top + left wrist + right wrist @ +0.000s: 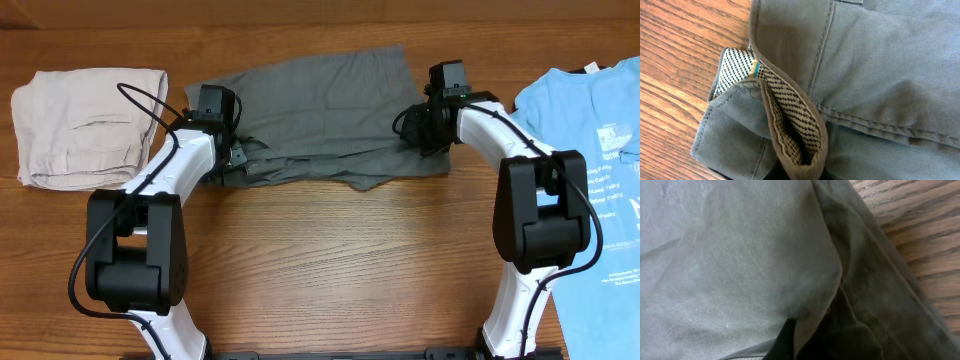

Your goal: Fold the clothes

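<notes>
The shorts (320, 110) lie in the upper middle of the overhead view, their long axis running left to right and tilting up slightly to the right. The waistband (790, 120) appears to be at the left end. The left hand (232, 152) is clamped on that end and the right hand (418, 128) on the opposite end. Either pinch may hold only one layer, so a lift could split the layers. Uneven travel would skew the fold, and the turned-out lining could get trapped.

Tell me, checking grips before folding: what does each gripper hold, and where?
Both hold the grey shorts: left gripper at the waistband, right gripper at the opposite edge.
</notes>
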Controlling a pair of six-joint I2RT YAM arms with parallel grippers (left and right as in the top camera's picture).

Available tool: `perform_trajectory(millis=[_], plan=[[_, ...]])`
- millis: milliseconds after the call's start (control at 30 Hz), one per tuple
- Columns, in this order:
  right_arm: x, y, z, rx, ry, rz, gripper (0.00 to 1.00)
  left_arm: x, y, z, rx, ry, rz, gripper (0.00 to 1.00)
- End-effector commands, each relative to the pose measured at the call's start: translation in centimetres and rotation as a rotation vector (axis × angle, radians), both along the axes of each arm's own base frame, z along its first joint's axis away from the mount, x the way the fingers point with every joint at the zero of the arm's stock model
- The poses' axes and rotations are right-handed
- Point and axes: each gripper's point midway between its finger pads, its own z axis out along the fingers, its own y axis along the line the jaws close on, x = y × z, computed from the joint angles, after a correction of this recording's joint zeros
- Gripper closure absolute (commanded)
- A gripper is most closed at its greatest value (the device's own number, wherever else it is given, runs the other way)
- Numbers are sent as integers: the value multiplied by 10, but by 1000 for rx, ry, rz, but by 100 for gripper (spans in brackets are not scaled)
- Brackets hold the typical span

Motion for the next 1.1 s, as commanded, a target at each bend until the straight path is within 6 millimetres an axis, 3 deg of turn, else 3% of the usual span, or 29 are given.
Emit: perform_trajectory(millis=[0,167,267,400,600,767,900,1067], plan=[[-1,-14,-11,-78,24,-29,96,-1,5,-9,30,22,-16,96],[-17,-30,-17,-157,96,-62,96,-1,5,-10,34,24,-37,96],[-38,-50,-20,-243,183,-186,96,-5,2,-12,29,40,-45,96],[-76,-71,-20,-357,328,-288,96,-19,-6,-14,42,100,-99,96],[-137,-80,-9,-419,574,-340,96,-44,-28,-14,61,195,-190,96],[-156,-83,-2,-448,648,-326,96,-66,-47,-14,73,267,-219,96],[-155,-83,7,-445,634,-323,96,-77,-54,-9,81,291,-218,96],[-153,-84,35,-428,572,-306,96,-78,-54,18,66,235,-193,96]])
